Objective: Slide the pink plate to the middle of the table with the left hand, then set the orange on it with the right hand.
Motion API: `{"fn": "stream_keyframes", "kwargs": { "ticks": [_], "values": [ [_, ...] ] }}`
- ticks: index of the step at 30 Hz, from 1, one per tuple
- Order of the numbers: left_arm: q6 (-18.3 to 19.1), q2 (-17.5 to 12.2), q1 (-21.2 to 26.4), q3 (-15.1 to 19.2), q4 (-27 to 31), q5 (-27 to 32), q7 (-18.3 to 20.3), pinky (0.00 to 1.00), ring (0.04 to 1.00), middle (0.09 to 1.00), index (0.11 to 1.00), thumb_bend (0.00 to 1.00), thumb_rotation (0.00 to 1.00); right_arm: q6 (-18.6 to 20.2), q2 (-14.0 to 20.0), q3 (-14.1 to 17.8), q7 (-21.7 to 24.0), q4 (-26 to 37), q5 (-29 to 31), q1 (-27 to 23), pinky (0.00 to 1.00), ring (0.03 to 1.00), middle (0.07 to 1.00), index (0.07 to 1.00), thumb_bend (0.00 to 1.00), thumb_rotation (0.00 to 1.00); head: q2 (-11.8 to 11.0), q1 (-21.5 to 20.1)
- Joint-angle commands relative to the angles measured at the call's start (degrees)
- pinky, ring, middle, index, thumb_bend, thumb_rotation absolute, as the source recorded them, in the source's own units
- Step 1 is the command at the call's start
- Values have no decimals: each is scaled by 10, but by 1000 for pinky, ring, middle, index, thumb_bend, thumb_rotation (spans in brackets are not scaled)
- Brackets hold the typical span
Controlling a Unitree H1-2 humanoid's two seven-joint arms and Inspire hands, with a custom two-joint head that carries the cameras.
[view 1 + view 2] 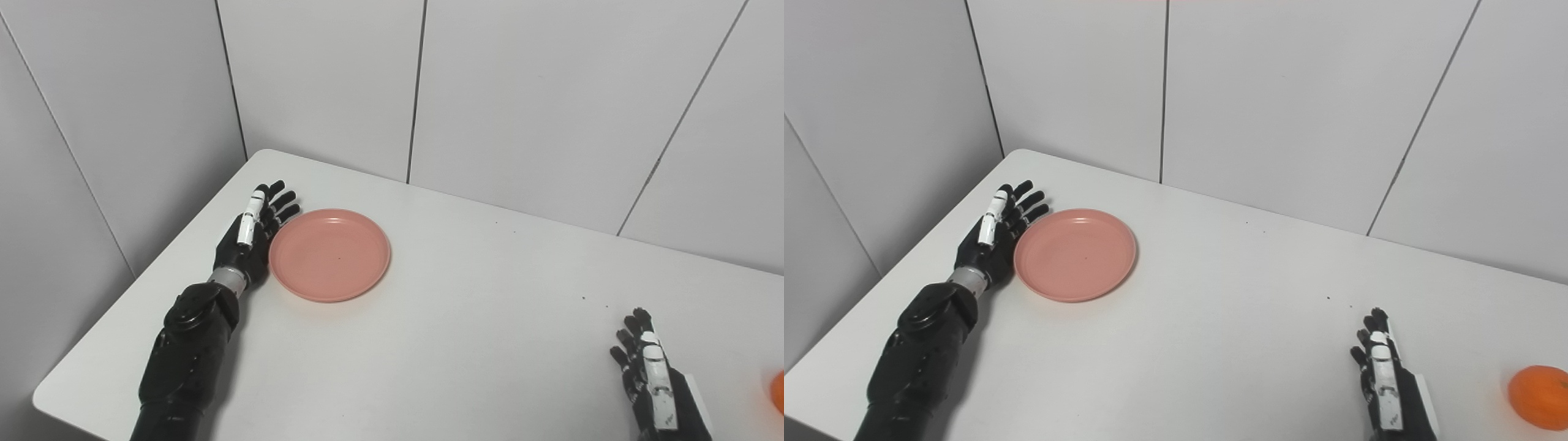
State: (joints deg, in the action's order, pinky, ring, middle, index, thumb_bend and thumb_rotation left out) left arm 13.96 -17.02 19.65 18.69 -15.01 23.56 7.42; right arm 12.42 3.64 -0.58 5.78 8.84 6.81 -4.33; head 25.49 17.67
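Left hand point(998, 236) sits flat-edged against the left rim of the pink plate point(1075, 254), fingers point(1029, 201) straight and a little apart, holding nothing. Reads to me as a push setup: palm side faces the plate so a sweep to the right drives it toward table centre. Can't confirm actual contact from here, looks touching or just beside.

Plate is on the left part of the white table point(1213, 318), nearer the far-left corner than the middle. So step one isn't done yet by my judgement.

Right hand point(1387, 383) waits low near the front edge, fingers extended and loosely apart, empty. The orange point(1538, 396) lies on the table to its right, apart from it, close to the right border of the right eye view; the left eye view only catches a sliver of it.

Room: the stretch between plate and right hand is bare, so the slide path to the right looks unobstructed. Wall panels point(1274, 110) stand behind the far edge, and the table's left edge is not far behind the left hand, so I'd keep the push heading right and slightly toward me. The smooth top should let the plate glide; overshoot is the risk I'd watch.
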Motion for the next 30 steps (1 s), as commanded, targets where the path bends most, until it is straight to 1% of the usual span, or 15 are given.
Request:
{"fn": "stream_keyframes", "kwargs": {
  "ticks": [1,5,12,15,19,22,26,30],
  "values": [
    [12,8,12,-9,3,8,7,916,914,918,913,356,1000,-7,0,1,2,5,2,-11,1000,1000,1000,1000,169,1000,1,0],
    [14,16,17,-17,2,4,7,918,916,918,905,366,1000,-4,-2,0,-1,10,-1,-10,1000,1000,1000,1000,173,1000,3,-2],
    [19,30,23,-28,1,2,4,891,903,910,897,337,1000,7,-6,1,-3,14,0,-10,1000,1000,1000,1000,177,1000,6,-6],
    [20,34,26,-38,1,-5,6,889,900,907,897,343,1000,-3,-3,-1,-2,12,-7,-10,1000,1000,1000,1000,176,1000,9,-8],
    [31,42,28,-46,10,-5,0,889,897,902,890,334,1000,-5,-4,-2,0,13,-6,-10,1000,1000,1000,1000,171,1000,15,-13],
    [37,47,31,-51,11,-3,-1,896,893,896,885,344,1000,-1,-3,-3,-2,17,-11,-10,1000,1000,1000,1000,197,1000,17,-17],
    [51,53,35,-60,14,-8,-7,892,890,894,883,354,1000,-17,0,-6,-1,11,-20,-9,1000,1000,1000,1000,205,1000,21,-21],
    [54,57,35,-70,17,-7,1,908,906,913,896,362,1000,-23,-1,-6,0,11,-25,-8,1000,1000,1000,1000,191,1000,28,-29]
  ]
}}
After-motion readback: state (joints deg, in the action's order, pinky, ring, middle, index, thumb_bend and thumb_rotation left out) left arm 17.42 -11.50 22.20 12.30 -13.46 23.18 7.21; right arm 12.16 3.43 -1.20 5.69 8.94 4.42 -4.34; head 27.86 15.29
